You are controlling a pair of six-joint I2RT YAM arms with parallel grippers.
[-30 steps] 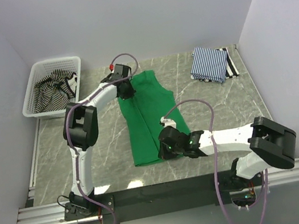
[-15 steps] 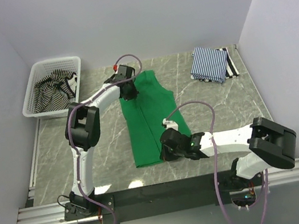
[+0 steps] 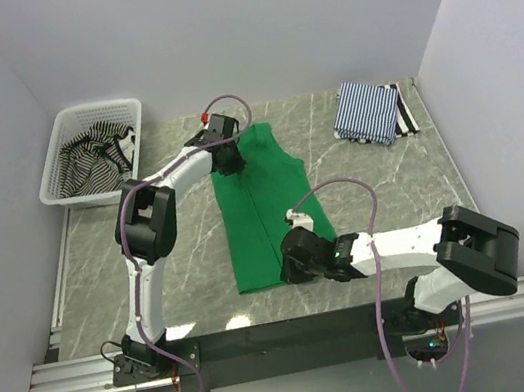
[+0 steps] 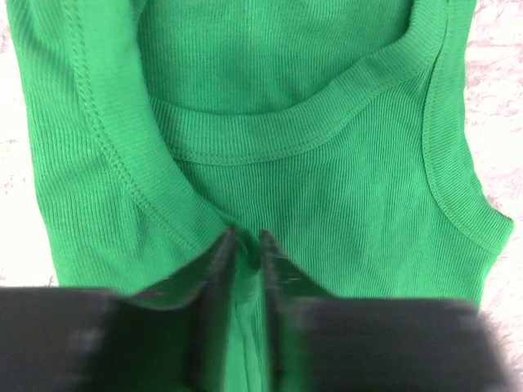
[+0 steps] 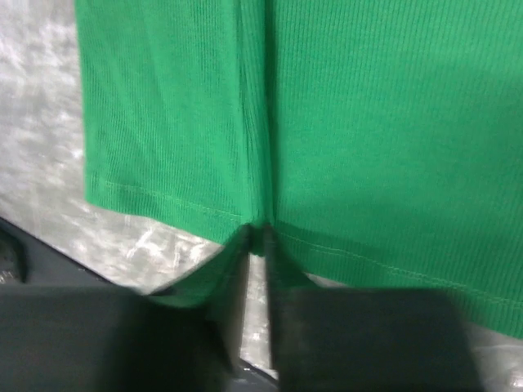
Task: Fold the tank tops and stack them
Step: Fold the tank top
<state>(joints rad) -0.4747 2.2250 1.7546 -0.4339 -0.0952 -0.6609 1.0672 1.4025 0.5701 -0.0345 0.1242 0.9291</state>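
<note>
The green tank top (image 3: pixel 259 207) lay lengthwise on the middle of the surface (image 3: pixel 182 266), neck end far and hem near, with its left side folded in to a straight long edge. The hem stopped a little short of the black rail (image 3: pixel 267 337) along the near edge.

The left fingers (image 4: pixel 214 286) were at the far end just below the neckline. They were drawn almost together, pinching a small ridge of the ribbed cloth. The right fingers (image 5: pixel 231 286) were at the near hem, likewise nearly together on a raised crease that ran up the cloth from the hem.

Bare surface lay open on both sides of the top, widest at the near left and near right.

In the far left corner a white mesh basket (image 3: pixel 94 108) stood against the wall, holding a crumpled black-and-white striped top (image 3: pixel 93 157). Well apart at the far right, a folded blue-and-white striped top (image 3: pixel 365 112) rested on what looked like another striped piece (image 3: pixel 406 115), of which only the right edge showed.
</note>
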